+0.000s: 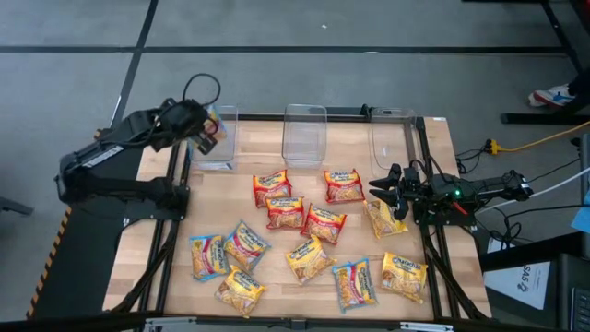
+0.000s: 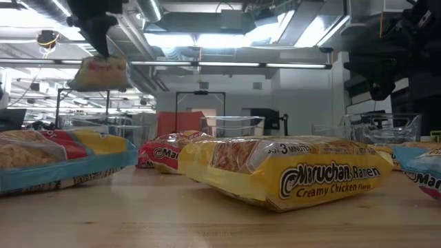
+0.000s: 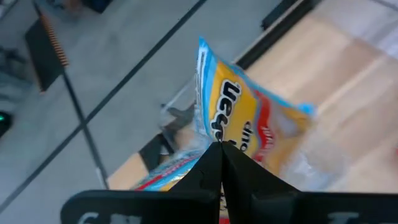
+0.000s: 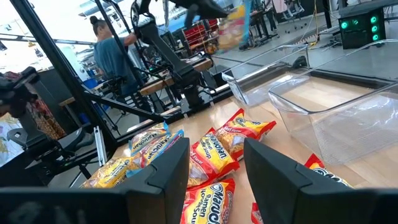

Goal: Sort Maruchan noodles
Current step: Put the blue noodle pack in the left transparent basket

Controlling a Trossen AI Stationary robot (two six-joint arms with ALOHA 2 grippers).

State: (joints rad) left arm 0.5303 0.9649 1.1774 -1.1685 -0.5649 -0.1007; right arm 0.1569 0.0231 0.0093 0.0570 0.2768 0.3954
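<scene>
My left gripper (image 1: 201, 129) is shut on a blue-edged Maruchan packet (image 3: 249, 121), held in the air over the leftmost clear bin (image 1: 218, 138); the low view shows that packet (image 2: 101, 74) hanging high. My right gripper (image 1: 380, 185) is open, held well above the table's right side. Several red, yellow and blue packets (image 1: 304, 217) lie flat on the table. In the right wrist view the red ones (image 4: 214, 155) lie beyond my open fingers. My left gripper pinches the blue-edged packet by one edge (image 3: 208, 146) between its two fingers. The packet is lifted clear of the table and hangs below the fingers over the leftmost bin.
Three clear bins stand in a row at the far edge: left, middle (image 1: 304, 134) and right (image 1: 392, 138). Black frame rails (image 1: 431, 231) run along the table's sides. A person (image 4: 112, 53) stands in the room beyond the table.
</scene>
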